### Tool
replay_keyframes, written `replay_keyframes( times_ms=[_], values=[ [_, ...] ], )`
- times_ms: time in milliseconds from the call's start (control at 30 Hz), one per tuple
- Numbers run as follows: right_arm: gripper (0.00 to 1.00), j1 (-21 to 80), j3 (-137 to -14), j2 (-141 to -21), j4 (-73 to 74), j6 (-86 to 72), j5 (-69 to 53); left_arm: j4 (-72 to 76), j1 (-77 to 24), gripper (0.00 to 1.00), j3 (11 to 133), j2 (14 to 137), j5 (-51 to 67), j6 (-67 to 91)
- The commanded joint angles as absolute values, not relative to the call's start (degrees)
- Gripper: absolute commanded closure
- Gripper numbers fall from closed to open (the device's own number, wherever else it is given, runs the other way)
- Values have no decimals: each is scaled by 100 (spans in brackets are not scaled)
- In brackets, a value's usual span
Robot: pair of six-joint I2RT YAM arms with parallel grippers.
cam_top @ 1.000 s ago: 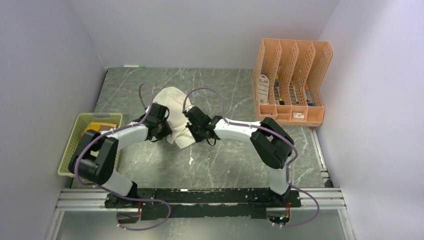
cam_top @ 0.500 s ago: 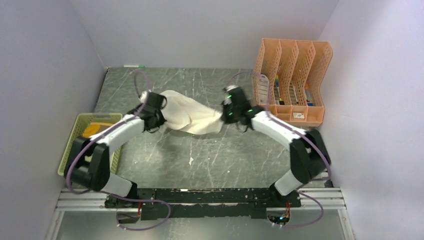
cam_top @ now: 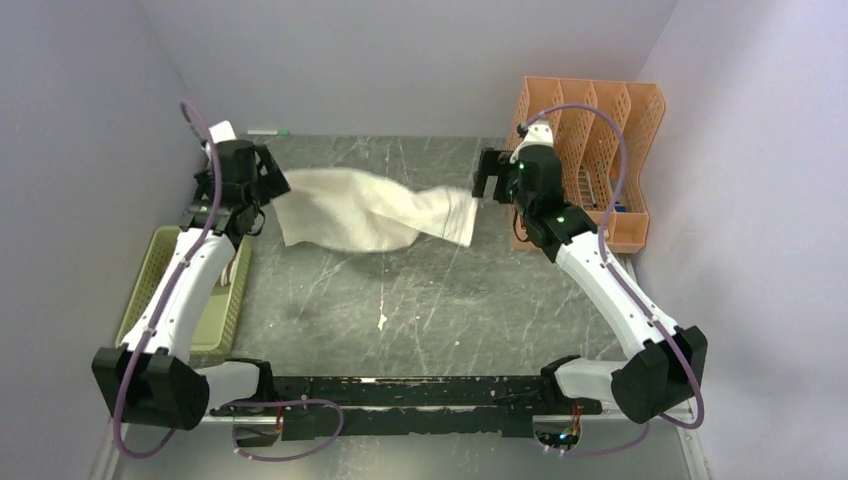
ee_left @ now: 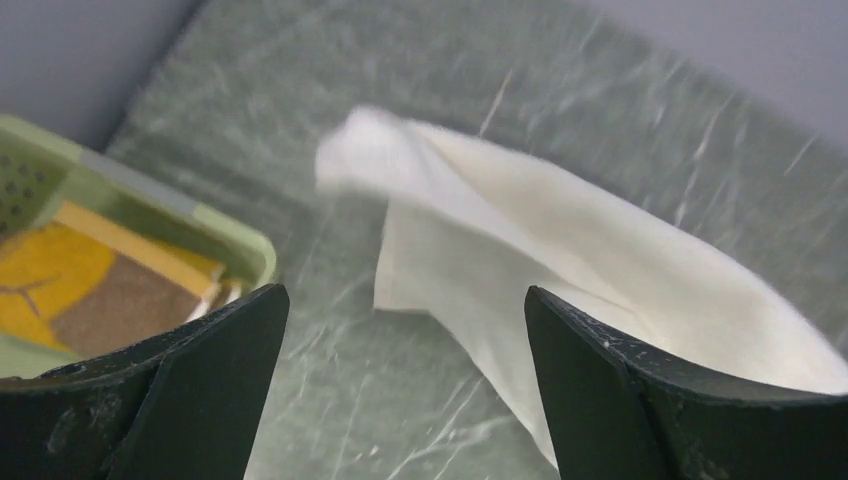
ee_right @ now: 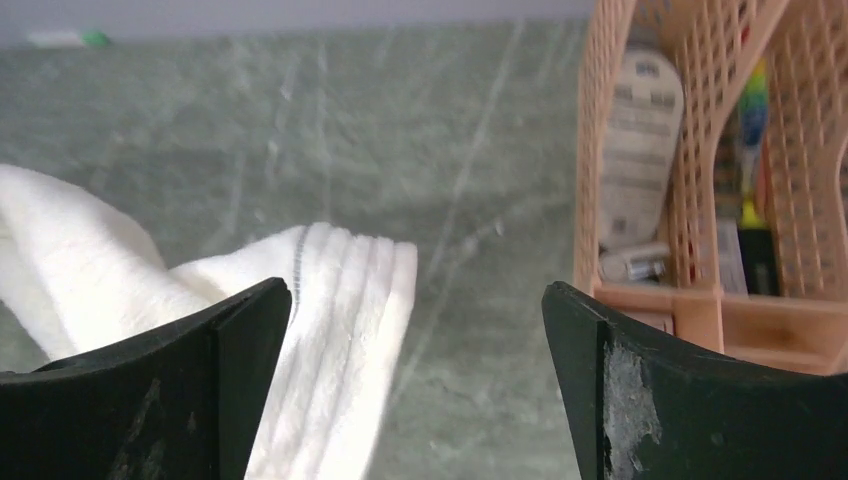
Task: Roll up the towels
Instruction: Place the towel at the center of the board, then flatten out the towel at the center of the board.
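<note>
The cream-white towel (cam_top: 370, 215) stretches across the back of the table between my two grippers, twisted in the middle. My left gripper (cam_top: 268, 185) is open just off its left end. In the left wrist view the towel (ee_left: 560, 250) lies ahead of the wide-apart left gripper (ee_left: 402, 292), with nothing between the fingers. My right gripper (cam_top: 487, 178) is open at the towel's right end. The towel's ribbed hem (ee_right: 330, 320) sits just ahead of the open right gripper (ee_right: 416, 285), toward its left finger. The brown towel with yellow edging (ee_left: 110, 300) lies in the green basket.
The green mesh basket (cam_top: 145, 290) stands at the left edge of the table, partly under my left arm. An orange file rack (cam_top: 590, 150) with small items stands at the back right, close to my right gripper. A green-capped marker (cam_top: 268, 131) lies by the back wall.
Both arms rose and swung apart, pulling the cream towel out from a bunched heap into a long strip. Both grippers, shut on its ends before, have opened and let go.
</note>
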State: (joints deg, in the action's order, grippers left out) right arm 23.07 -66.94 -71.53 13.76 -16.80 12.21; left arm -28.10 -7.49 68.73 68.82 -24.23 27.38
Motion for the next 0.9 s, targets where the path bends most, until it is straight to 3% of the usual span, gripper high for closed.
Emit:
replay_keyframes(
  times_ms=[0,233,367,500,633,867],
  values=[
    [0,2292,-6188,-7239,1893,-1666,1633,-3143,-661,0,6061,6942,-1655,2392],
    [0,2378,-5636,-6975,1870,-1563,1051,-3120,-659,0,5102,6424,-1198,2421],
    [1,3398,-5342,-7097,1743,-1249,1713,-3288,-588,0,5148,6663,-1171,2172],
    [1,4496,-5391,-7739,1861,-835,2508,-3365,-164,2,5515,7415,-784,2251],
    [1,4713,-5502,-8230,1981,-625,2187,-3317,228,11,6071,8429,-473,2443],
    [2,4789,-5362,-8431,1860,-367,1651,-3309,361,10,7132,9635,-764,3300]
  ],
)
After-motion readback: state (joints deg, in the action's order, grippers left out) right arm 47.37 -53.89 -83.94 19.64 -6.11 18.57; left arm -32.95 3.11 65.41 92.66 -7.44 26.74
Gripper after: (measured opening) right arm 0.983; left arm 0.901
